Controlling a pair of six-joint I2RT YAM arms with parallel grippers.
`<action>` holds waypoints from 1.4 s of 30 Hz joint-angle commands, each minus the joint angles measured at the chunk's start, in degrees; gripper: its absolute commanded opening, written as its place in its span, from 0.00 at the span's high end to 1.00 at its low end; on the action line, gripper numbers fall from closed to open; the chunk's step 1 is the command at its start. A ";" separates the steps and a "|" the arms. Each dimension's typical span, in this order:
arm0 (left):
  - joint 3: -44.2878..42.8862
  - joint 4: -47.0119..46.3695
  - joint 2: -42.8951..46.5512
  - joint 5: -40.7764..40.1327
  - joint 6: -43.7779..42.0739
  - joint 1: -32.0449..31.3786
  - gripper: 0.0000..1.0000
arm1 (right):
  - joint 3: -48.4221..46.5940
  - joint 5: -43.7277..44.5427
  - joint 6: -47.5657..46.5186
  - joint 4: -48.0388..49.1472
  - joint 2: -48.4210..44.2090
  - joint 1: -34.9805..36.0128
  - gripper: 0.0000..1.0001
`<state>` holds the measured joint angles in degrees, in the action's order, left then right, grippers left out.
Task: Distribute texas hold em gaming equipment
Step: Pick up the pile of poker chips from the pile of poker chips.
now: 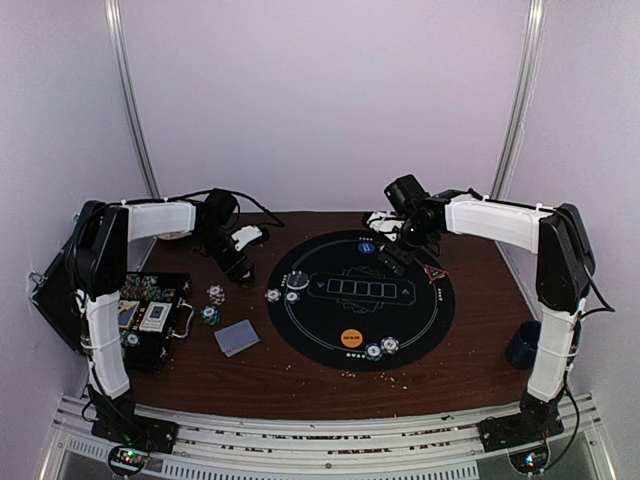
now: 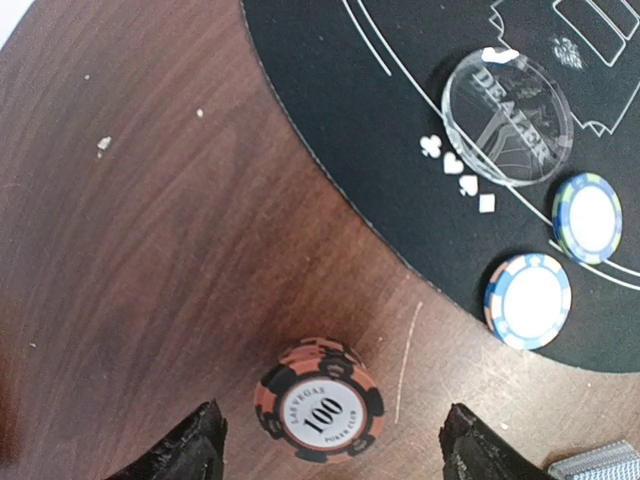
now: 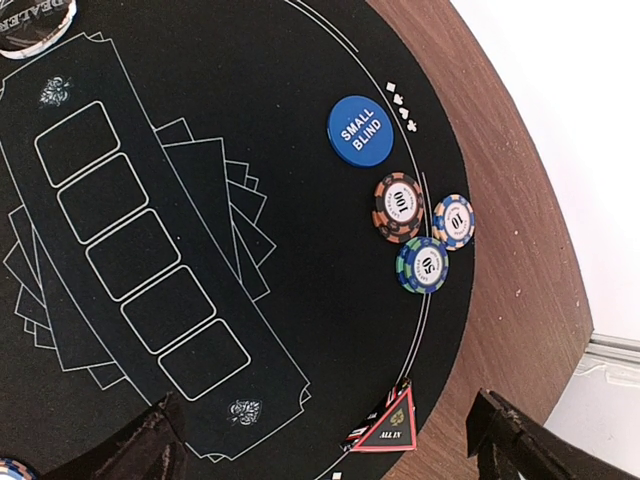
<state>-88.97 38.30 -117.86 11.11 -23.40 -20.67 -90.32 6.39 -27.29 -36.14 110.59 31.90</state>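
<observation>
The left gripper [image 2: 332,438] is partly open and holds nothing. A stack of salmon-and-black striped poker chips [image 2: 320,400] stands on the brown wooden table [image 2: 150,250] between its fingers, with a gap at each side. Ahead and to its right, on the round black felt mat [image 2: 400,100], lie a white-and-blue chip [image 2: 528,300], a blue-and-green chip [image 2: 587,217], then a clear round dealer disc [image 2: 508,118]. The right gripper [image 3: 328,425] gapes wide and empty, with a red triangular all-in marker [image 3: 385,428] between its fingers. Farther ahead sit three striped chips [image 3: 421,264] bunched together, then a blue round small-blind disc [image 3: 360,128].
</observation>
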 commanded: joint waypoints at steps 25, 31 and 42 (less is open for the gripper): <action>-1.91 -1.83 -2.70 -0.55 0.72 0.45 0.39 | 1.38 2.36 -0.69 1.52 0.00 1.49 0.00; -1.82 -1.83 -2.79 -0.86 0.73 0.46 0.39 | 1.38 2.35 -0.68 1.60 0.07 1.59 0.00; -1.91 -1.65 -3.13 -0.98 0.64 0.45 0.39 | 1.38 2.53 -0.75 1.60 0.29 1.86 0.00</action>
<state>-89.67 37.54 -119.70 10.26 -22.94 -20.67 -89.65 7.64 -28.12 -35.18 110.59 33.15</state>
